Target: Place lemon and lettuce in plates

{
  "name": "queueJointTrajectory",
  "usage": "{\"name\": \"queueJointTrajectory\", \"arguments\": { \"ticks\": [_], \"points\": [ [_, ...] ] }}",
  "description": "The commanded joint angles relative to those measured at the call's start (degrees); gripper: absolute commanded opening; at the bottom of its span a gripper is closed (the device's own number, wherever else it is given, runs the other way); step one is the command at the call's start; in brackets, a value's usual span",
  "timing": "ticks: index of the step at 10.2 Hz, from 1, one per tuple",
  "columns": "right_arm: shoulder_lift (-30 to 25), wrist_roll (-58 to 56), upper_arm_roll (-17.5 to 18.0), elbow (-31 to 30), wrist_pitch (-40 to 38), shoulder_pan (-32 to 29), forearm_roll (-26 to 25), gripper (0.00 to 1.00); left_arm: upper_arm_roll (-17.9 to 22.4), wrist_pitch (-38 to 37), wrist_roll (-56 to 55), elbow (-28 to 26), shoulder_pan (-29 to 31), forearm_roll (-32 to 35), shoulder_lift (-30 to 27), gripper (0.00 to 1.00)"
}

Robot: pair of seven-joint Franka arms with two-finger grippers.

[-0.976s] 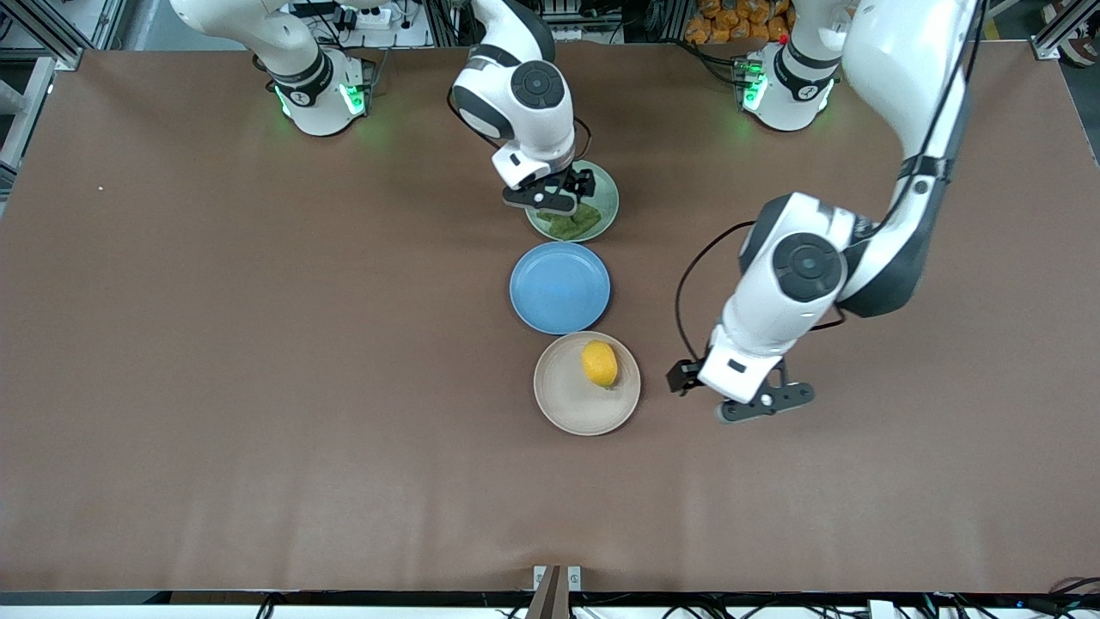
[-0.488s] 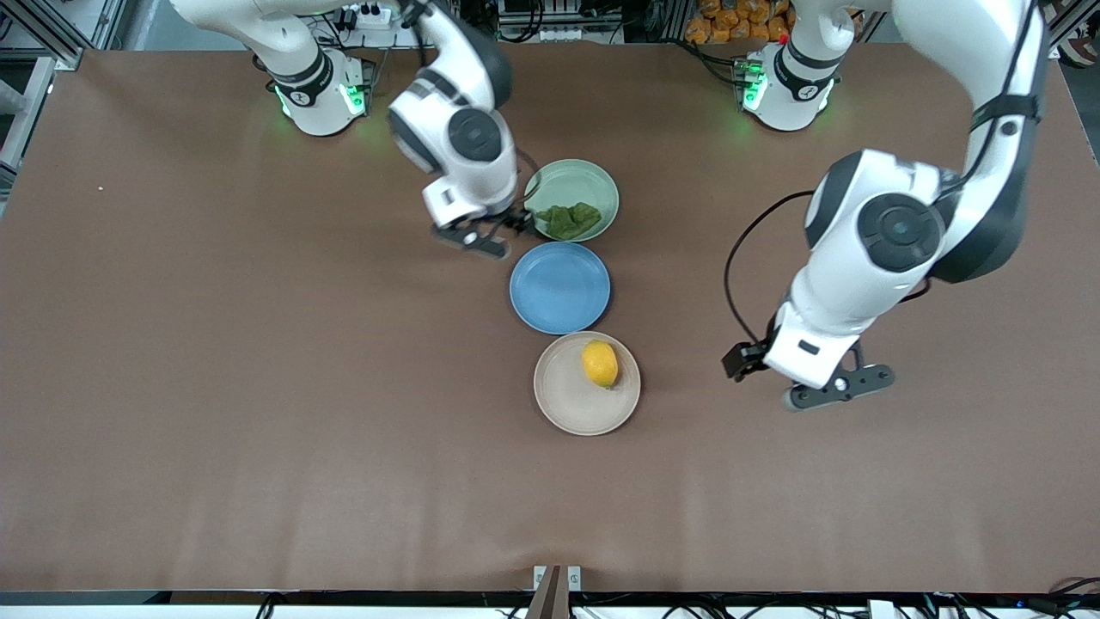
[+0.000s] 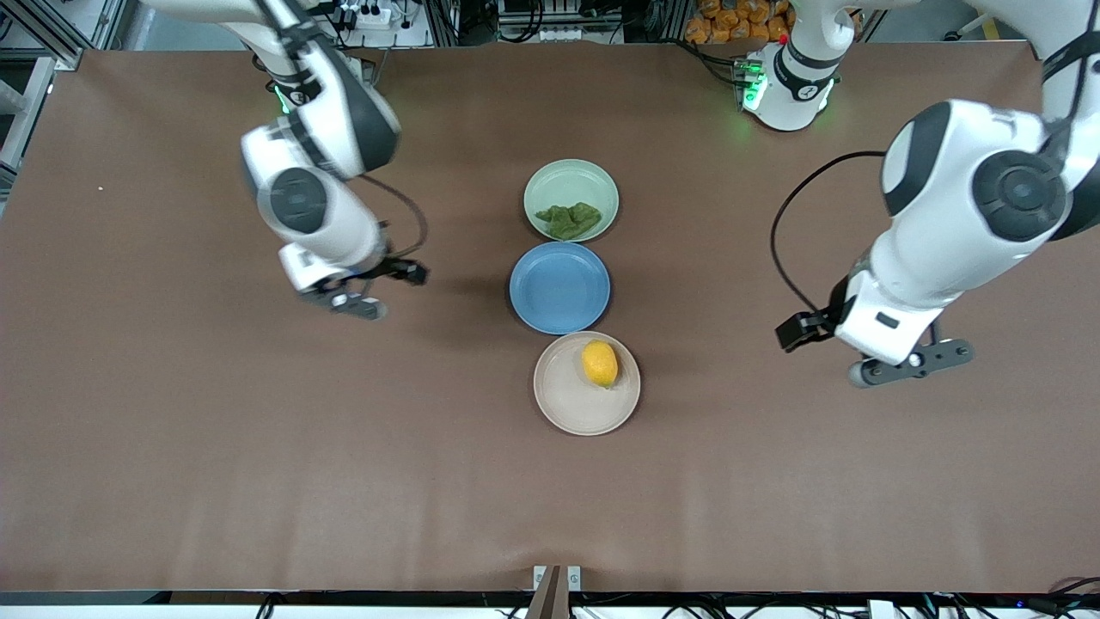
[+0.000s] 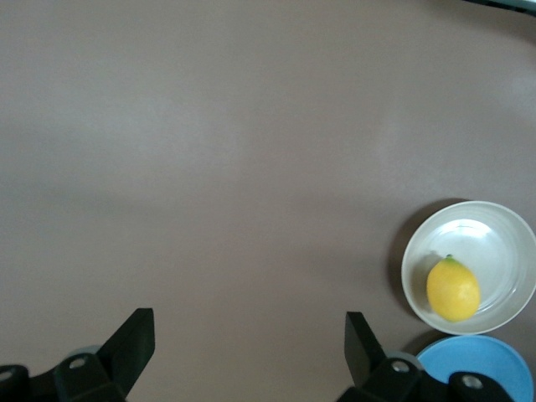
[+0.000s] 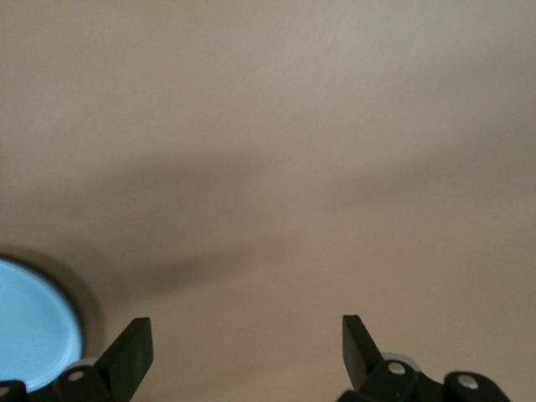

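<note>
Brown worktop (image 3: 172,447): lemon (image 3: 600,363) on beige plate (image 3: 567,404), lettuce (image 3: 569,220) on mint plate (image 3: 571,176). Left gripper (image 3: 902,365) at three o'clock, right gripper (image 3: 357,297) at nine, jaws open, empty.

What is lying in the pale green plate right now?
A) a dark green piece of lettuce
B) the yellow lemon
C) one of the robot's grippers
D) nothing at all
A: the lettuce lies in the pale green plate, while the lemon sits in the beige plate, and both the left gripper and the right gripper hang open over bare table, away from the plates.
</note>
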Motion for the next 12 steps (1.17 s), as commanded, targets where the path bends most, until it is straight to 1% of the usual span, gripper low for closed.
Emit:
{"name": "queueJointTrajectory", "arguments": {
  "ticks": [1, 2, 4, 5, 6, 8, 9, 10, 11, 12],
  "points": [
    [-3.72, -13.57, -6.45, -0.68, -0.47, -0.8, -0.05, 1.0, -0.34, -5.01, 6.5, 1.23, 2.32, -1.37, -1.15, 1.0],
    [-4.77, -19.82, -9.88, -0.6, -0.56, -0.8, 0.48, 1.0, -0.51, -5.55, 7.31, 1.15, 3.02, -1.29, -2.72, 1.0],
    [-6.27, -30.11, -15.86, 0.54, -0.65, -0.27, 0.48, 1.0, -0.25, -6.95, 7.32, 1.15, 3.12, -1.2, -3.62, 1.0],
    [-6.97, -34.6, -18.07, 2.72, -1.69, -0.1, 0.48, 1.0, -0.25, -7.23, 7.67, 1.15, 3.64, -1.29, -4.31, 1.0],
    [-7.07, -37.95, -20.0, 5.88, -5.53, -0.1, 0.4, 1.0, -0.25, -7.23, 8.19, 1.15, 3.91, -1.37, -4.41, 1.0],
    [-7.07, -40.53, -22.12, 11.25, -11.26, -0.01, 0.13, 1.0, -0.34, -7.4, 8.38, 1.15, 4.26, -1.64, -5.8, 1.0],
    [-7.24, -40.19, -22.31, 13.79, -15.46, 0.08, -0.13, 1.0, -0.25, -9.32, 8.46, 1.06, 4.87, -2.68, -7.73, 1.0],
    [-7.24, -39.92, -23.26, 17.65, -19.77, 0.17, -0.13, 1.0, -0.34, -11.25, 8.9, 0.97, 6.27, -2.95, -8.44, 1.0],
    [-7.24, -39.92, -23.45, 20.12, -22.51, 0.25, -0.22, 1.0, -0.25, -12.75, 10.12, 0.97, 7.59, -3.13, -9.32, 1.0],
    [-7.24, -39.83, -24.23, 21.63, -24.27, 0.86, -0.31, 1.0, -0.34, -14.25, 14.31, 1.06, 9.78, -5.31, -10.63, 1.0]
  ]
}}
